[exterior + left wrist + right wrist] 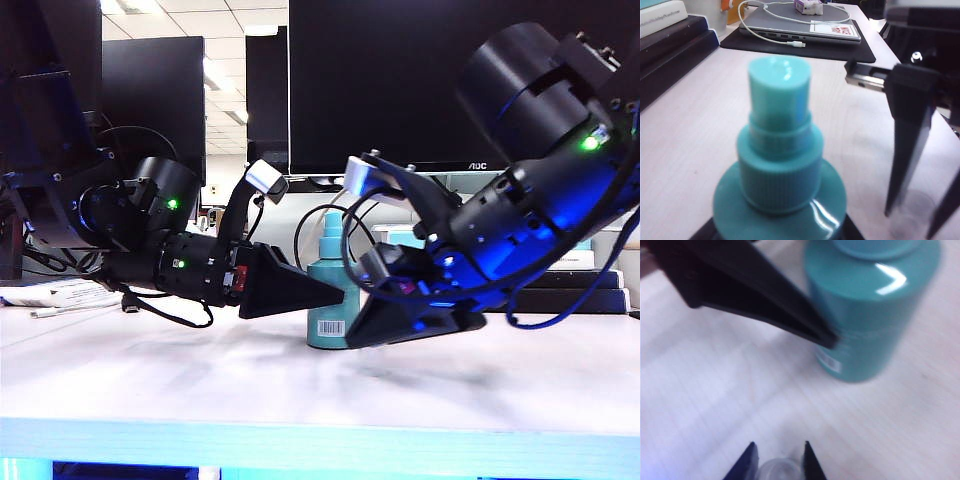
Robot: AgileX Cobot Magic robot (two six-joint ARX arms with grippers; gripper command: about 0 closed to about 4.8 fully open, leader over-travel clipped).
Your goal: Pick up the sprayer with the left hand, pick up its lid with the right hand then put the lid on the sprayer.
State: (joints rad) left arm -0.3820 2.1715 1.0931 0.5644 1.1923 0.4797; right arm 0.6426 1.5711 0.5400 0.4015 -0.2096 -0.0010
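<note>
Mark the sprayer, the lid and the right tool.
sprayer (329, 300): exterior view, teal body above the barcode.
lid (780, 470): right wrist view, clear rim between the fingertips.
right tool (779, 454): right wrist view, gap between its tips.

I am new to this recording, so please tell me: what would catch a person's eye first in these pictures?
First the teal sprayer, standing upright in the middle of the pale table with no cap on its nozzle. The left gripper reaches it from the left, one black finger against its side. Close on its right, the right gripper is low at the table, its fingertips on either side of the small clear lid.
</note>
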